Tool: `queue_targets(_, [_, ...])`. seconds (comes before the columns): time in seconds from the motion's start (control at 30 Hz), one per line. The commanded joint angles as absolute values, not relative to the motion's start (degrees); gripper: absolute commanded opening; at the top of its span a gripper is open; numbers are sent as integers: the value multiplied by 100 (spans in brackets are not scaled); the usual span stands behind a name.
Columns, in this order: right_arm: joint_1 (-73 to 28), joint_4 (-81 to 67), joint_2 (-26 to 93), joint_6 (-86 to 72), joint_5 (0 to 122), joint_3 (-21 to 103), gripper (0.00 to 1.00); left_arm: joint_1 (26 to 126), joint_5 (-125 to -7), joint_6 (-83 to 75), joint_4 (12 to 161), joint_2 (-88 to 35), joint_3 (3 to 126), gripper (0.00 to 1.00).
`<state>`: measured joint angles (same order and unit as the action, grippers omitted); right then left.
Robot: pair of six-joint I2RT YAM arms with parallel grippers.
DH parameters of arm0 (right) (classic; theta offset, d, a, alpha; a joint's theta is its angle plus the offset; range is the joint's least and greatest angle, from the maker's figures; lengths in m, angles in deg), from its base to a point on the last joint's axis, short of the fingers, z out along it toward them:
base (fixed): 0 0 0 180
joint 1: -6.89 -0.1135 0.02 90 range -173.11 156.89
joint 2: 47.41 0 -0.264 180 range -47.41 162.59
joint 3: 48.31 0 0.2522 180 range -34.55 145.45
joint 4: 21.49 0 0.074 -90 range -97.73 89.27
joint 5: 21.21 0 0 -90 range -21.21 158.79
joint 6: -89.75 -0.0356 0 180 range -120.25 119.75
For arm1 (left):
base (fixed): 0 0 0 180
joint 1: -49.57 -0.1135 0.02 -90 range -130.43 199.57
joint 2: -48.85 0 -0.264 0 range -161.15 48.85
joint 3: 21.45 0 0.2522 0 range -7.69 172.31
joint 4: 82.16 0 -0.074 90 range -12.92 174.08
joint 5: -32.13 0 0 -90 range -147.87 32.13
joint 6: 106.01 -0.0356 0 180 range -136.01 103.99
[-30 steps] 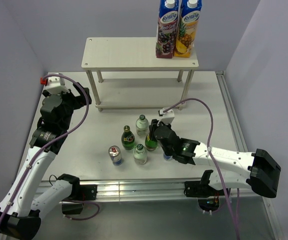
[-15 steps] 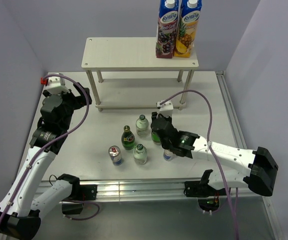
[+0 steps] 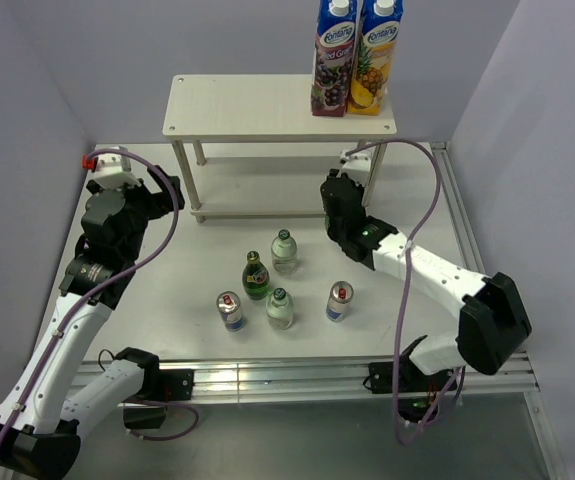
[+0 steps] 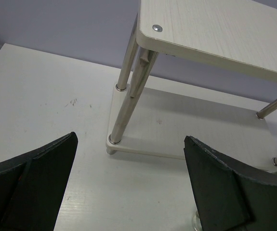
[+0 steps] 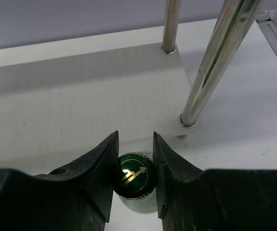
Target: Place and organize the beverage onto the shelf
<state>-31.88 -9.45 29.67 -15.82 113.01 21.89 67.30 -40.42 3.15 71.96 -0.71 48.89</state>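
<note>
- The shelf [image 3: 247,108] stands at the far side of the desk [image 3: 177,270]. Its top board, lower board [image 5: 80,101] and slim metal legs are seen in the top and left wrist views.
- Two tall cartons [image 3: 355,55] stand side by side, touching, on the right end of the shelf's top board.
- The right tool [image 3: 334,190] is held low at the shelf's front right leg [image 5: 215,62].
- In the right wrist view, the right tool [image 5: 134,137] is pressed onto the cap of a dark green bottle [image 5: 134,179], one finger on each side.
- This held bottle is upright at the front edge of the shelf's lower board, just beside the front right leg. Whether it rests on the desk or is lifted cannot be told.
- The left tool [image 3: 162,190] is held near the shelf's front left leg, apart from it. Its fingers [image 4: 32,187] are spread wide and nothing is between them.
- Five drinks stand on the desk in front of the shelf, well apart from it:
- a clear bottle [image 3: 284,250] with a green cap, nearest the shelf;
- a second dark green bottle [image 3: 256,277], just beyond it from the shelf;
- another clear bottle [image 3: 280,308], farther still from the shelf;
- one can [image 3: 230,310] and a second can [image 3: 338,300], flanking that last bottle, in the row farthest from the shelf.
</note>
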Motion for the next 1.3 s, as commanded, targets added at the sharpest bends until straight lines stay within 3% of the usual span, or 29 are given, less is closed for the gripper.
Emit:
queue_targets(0.0, [-2916,-2169,3185,-1458,11335,2924,0,6767,-4012,289,7213,7,4944,99])
queue_targets(0.37, [-2476,-2882,3968,-1229,11326,3664,0,6776,-4056,280,7222,-46,4944,99])
queue_targets(1.0, [-2212,-4842,5155,-1045,11862,3365,0,6829,-4047,253,7222,-81,4935,99])
queue_targets(1.27, [-2203,-4772,5673,-702,11853,3830,2,6829,-4029,253,7222,-55,4944,99])
